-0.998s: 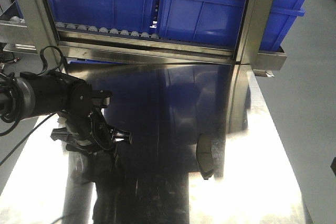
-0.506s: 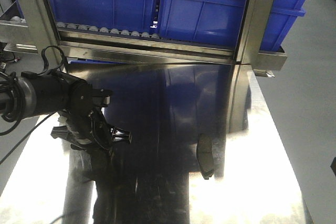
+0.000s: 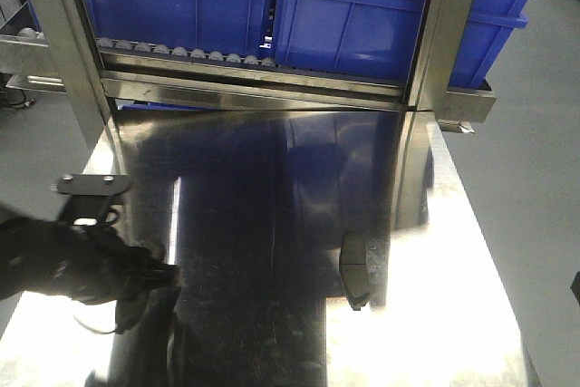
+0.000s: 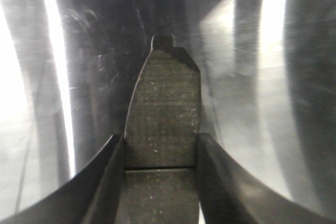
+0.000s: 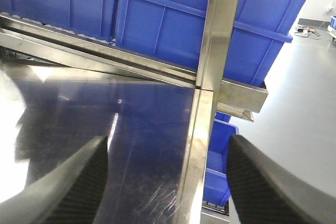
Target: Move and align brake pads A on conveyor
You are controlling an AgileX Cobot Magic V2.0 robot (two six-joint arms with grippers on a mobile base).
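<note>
In the left wrist view my left gripper (image 4: 160, 153) is shut on a brake pad A (image 4: 164, 103). The pad is dark grey with a thin groove across it and sticks out forward between the two fingers (image 4: 105, 182) above the shiny steel tabletop. In the front view the left arm (image 3: 72, 265) is a dark blur at the lower left. A second brake pad A (image 3: 353, 271) lies flat on the steel tabletop right of centre. My right gripper (image 5: 167, 182) stands open with nothing between its ribbed fingers, over the table's right edge. The conveyor is out of view.
A steel roller rack (image 3: 254, 79) with blue bins (image 3: 362, 15) runs along the far side of the steel tabletop (image 3: 272, 188). An upright steel post (image 5: 220, 30) stands ahead of the right gripper. Grey floor (image 3: 535, 160) lies to the right.
The left arm has swung from the table's left middle toward the near left corner and is now motion-blurred. The pad lying on the table has not moved.
</note>
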